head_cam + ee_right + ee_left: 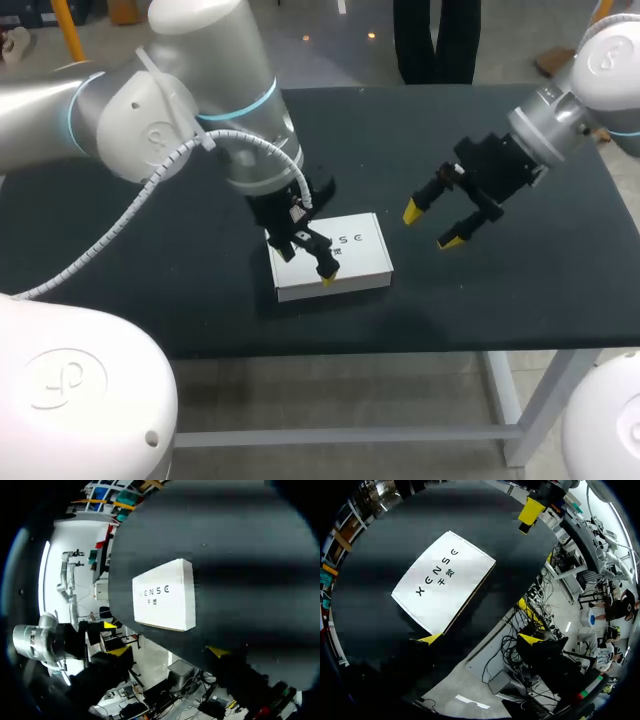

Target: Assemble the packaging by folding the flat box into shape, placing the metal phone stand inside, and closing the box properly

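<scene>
Yellow fingertips [431,639] of the left gripper [481,639] stand wide apart with nothing clamped between them. One wedge-shaped tip appears just beside the near corner of the box [445,580]; the other hangs over the table. From the head view this gripper is well above the box, its black fingers hovering clear of the lid.

The box is a shallow white carton, rectangular, with crisp folded edges and a flat, smooth lid that carries dark print. It appears closed, and it lies slightly skewed near the front edge of the table [520,290], whose top is matte black. Along one long side a thin brownish edge shows.

The right gripper [431,226] hangs above the table on the box's right, apart from it, with its two yellow tips spread wide and holding nothing.

Behind the fingers, the left arm [200,90] is made of glossy white rounded casings with a spiral-wrapped cable [120,225] looping down from it. The right arm [560,110] ends in a silvery wrist and a black gripper body.
</scene>
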Motion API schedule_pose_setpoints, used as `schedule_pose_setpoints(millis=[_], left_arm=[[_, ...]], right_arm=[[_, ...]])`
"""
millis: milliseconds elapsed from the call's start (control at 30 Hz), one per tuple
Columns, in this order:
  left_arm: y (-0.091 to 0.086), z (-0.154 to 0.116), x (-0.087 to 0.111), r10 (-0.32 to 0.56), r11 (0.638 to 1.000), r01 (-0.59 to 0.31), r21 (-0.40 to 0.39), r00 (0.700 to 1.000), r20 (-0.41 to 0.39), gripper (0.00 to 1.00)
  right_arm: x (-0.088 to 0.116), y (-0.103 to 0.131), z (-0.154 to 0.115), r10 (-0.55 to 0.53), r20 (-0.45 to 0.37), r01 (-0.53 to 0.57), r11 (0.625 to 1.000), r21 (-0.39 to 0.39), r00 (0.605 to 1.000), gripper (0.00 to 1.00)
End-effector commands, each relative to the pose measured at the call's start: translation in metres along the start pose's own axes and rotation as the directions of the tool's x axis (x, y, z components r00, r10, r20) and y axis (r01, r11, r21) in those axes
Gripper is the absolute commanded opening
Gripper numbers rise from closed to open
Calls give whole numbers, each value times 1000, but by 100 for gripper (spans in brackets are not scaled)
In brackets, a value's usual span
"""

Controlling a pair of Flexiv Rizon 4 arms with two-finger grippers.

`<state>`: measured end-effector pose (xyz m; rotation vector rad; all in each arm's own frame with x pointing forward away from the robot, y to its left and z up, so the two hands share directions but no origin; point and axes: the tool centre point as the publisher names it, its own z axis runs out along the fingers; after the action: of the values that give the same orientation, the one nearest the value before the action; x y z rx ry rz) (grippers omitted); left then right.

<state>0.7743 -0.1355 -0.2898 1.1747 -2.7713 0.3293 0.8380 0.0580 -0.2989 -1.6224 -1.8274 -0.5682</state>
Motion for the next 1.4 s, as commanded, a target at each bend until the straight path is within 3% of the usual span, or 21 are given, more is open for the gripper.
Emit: schedule_pose_setpoints(millis=[33,167,200,367,500,667,700,800,1233,1333,1400], left_arm=[[-4,0,1,-1,999,2,-38,1000,6,100],[-5,2,4,-19,999,20,-42,1000,9,100],[-6,6,8,-62,997,63,-35,997,34,100],[-1,18,30,-160,987,162,-20,986,46,100],[7,27,52,-244,970,244,11,965,101,100],[11,37,70,-308,951,304,48,941,140,100],[11,39,72,-334,942,328,64,930,153,100],[7,50,74,-483,876,459,150,832,273,100],[7,50,74,-483,876,459,150,832,273,100],[7,53,74,-490,872,469,142,834,253,100],[8,56,74,-497,868,479,133,836,232,100]], right_arm=[[0,-6,0,-1,2,2,992,-126,1000,100],[0,-6,0,-1,2,2,992,-126,1000,100],[-12,-6,-3,-6,-17,4,986,-165,1000,100],[-35,-1,-25,-160,26,161,956,-247,987,100],[-50,7,-46,-305,72,312,903,-295,950,100],[-62,13,-62,-398,134,419,835,-356,907,100],[-64,14,-64,-416,146,440,822,-361,897,100],[-70,16,-66,-486,204,528,784,-327,849,100],[-73,18,-66,-502,217,547,779,-306,837,100],[-76,26,-71,-585,307,661,660,-357,751,100],[-77,30,-76,-637,381,742,563,-363,670,100]])
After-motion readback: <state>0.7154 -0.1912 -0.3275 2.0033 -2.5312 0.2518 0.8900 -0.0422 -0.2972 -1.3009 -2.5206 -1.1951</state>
